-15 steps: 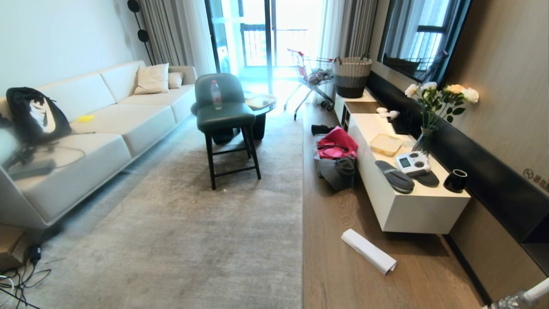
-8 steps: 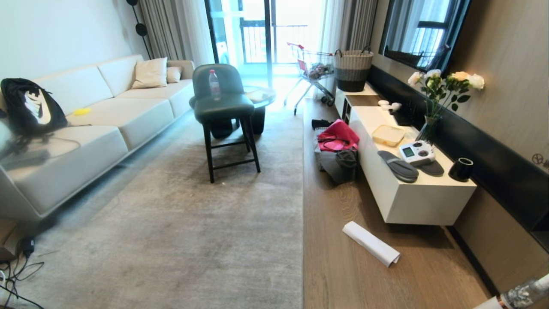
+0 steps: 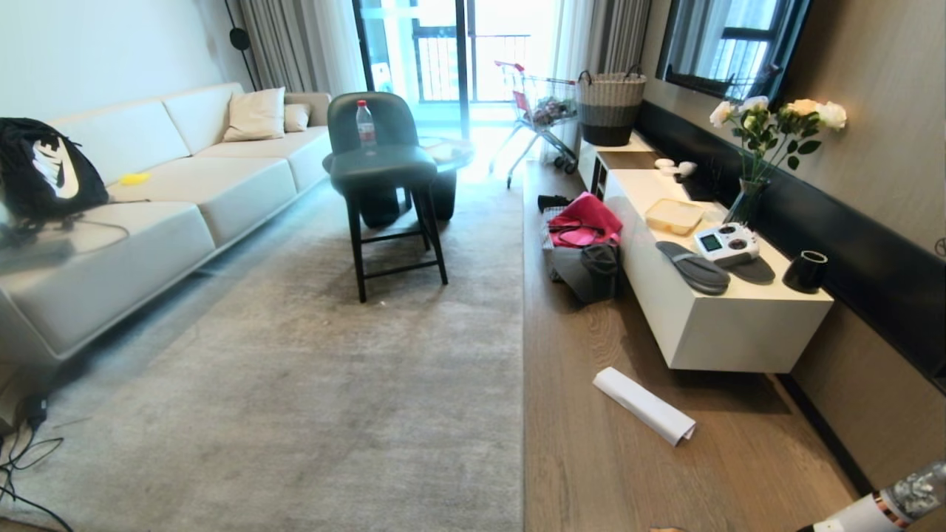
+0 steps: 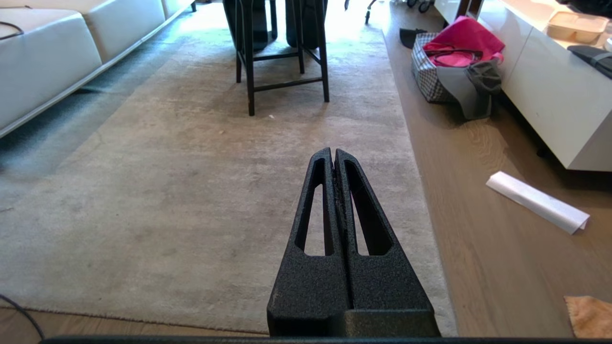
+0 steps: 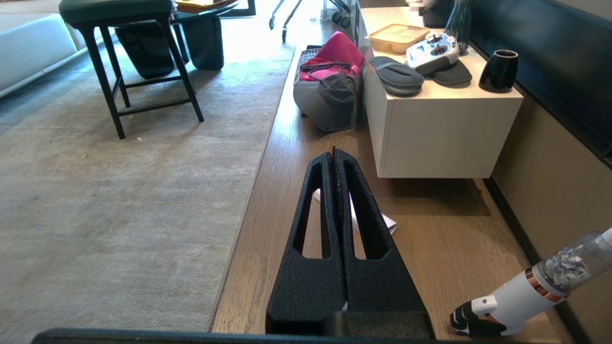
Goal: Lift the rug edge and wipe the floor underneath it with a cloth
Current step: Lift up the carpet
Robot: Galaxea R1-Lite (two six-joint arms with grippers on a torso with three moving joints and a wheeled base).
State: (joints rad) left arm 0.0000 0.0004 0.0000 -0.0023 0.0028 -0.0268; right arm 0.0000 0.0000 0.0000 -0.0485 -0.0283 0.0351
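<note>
Left gripper point(image 4: 333, 154): fingers pressed together, empty, hanging above rug point(image 4: 191, 191). Rug lies flat beneath and ahead of it, edge unlifted. Cloth point(image 4: 588, 315) on floor point(image 4: 478, 229), off to its right, close to near corner, apart from rug. Rolled white paper point(image 4: 535, 202) further right and ahead.

Right gripper point(image 5: 333, 154): fingers pressed together, empty, above bare floor just right of rug edge. Paper roll partly hidden behind fingers. White cabinet point(image 5: 440, 134) ahead-right. Handheld vacuum point(image 5: 530, 294) near, right.
</note>
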